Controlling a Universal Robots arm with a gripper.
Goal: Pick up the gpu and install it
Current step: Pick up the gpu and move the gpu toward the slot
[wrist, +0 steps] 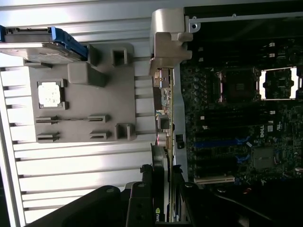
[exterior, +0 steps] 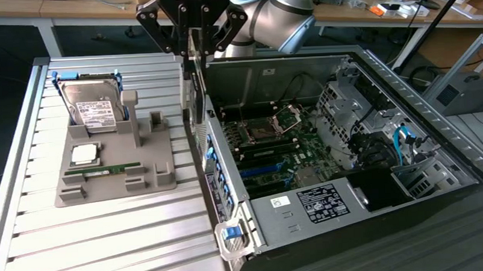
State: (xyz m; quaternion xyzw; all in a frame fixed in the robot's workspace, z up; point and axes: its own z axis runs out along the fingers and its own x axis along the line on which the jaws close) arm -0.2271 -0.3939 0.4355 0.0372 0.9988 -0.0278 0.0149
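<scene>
Slatted metal table (exterior: 108, 236), workshop benches behind.

Exterior view's left: grey tray (exterior: 115, 188) bearing drive (exterior: 91, 107) propped in blue cradle, CPU (exterior: 85, 154), and memory stick (exterior: 106, 170) standing on edge.

Centre: fingers (exterior: 172, 38) closed narrow on gpu (exterior: 193, 89), pinched at upper end. Gpu hanging vertical, edge-on, lifted clear of tray, apparently above near wall of case, between tray and board.

Exterior view's right: open case (exterior: 420, 183), board (exterior: 282, 152) exposed, expansion slots seemingly unfilled.

Step in hand: carry. Pickup done, install not yet.

Judged requirement for seating: card edge lined up with a slot, bracket toward case wall, descent clear of that wall. Risk of snagging there.
</scene>
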